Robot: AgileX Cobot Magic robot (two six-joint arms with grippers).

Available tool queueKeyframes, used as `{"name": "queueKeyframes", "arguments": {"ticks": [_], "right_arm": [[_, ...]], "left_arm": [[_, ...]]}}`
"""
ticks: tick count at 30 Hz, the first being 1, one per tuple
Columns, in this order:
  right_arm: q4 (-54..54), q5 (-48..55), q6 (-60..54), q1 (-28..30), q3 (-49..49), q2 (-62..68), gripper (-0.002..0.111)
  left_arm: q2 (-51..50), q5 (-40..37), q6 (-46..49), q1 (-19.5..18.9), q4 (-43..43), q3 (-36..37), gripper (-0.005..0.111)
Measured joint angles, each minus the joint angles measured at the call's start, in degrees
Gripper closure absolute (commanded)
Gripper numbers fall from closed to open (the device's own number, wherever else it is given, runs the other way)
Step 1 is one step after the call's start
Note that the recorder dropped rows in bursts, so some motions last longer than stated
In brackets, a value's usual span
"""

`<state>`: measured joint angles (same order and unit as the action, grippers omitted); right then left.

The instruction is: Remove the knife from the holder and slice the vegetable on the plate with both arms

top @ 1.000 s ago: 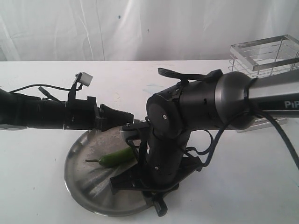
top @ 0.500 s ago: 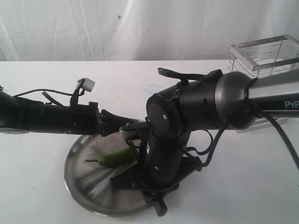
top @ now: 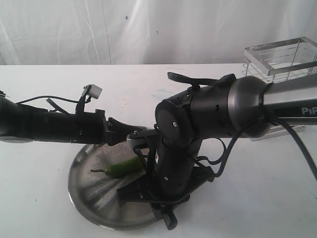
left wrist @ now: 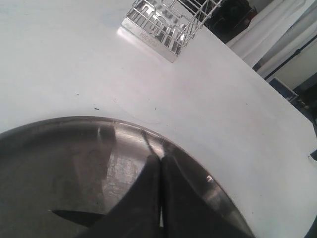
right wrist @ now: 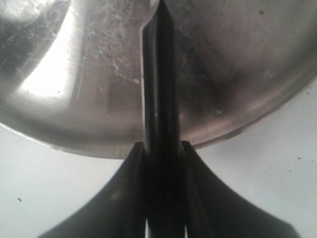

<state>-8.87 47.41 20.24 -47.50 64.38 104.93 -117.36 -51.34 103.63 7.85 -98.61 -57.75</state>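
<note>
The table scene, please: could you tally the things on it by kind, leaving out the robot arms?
Plate: 1
Chili: 1
Knife: 1
Wire holder: 1
Total: 4

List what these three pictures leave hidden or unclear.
- Exterior view: the right arm covers the chili's cut end and the knife blade.
- Right wrist view: the knife tip runs off the edge; no chili visible.
- Left wrist view: the holder is cropped; the left end effector looks closed, with nothing seen between its fingers.
</note>
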Motion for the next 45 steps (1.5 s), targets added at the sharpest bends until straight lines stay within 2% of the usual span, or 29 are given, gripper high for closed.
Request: {"name": "queueKeyframes", "arguments": {"ticks": [14, 23, 31, 38, 45], "right_arm": [[0.00, 0.00, 0.00, 0.00, 0.00, 0.00, 0.108], [0.00, 0.00, 0.00, 0.00, 0.00, 0.00, 0.108], [0.00, -0.23, 0.00, 0.00, 0.00, 0.00, 0.108], [-0.36, -0.03, -0.52, -0.11, 0.00, 1.20, 0.108], [-0.85, 0.34, -0.73, -0.20, 0.24, 2.63, 0.108]], "left_arm": [[0.00, 0.54, 0.00, 0.05, 0.00, 0.00, 0.107], [0.00, 8.27, 1.54, 4.17, -0.09, 0.00, 0.107], [0.11, 12.51, 0.31, 5.22, 0.01, -0.33, 0.107], [-1.66, 18.48, -10.19, 5.47, 3.79, -1.11, 0.107], [-2.54, 18.04, -14.32, 5.37, 4.42, -1.54, 0.107]]}}
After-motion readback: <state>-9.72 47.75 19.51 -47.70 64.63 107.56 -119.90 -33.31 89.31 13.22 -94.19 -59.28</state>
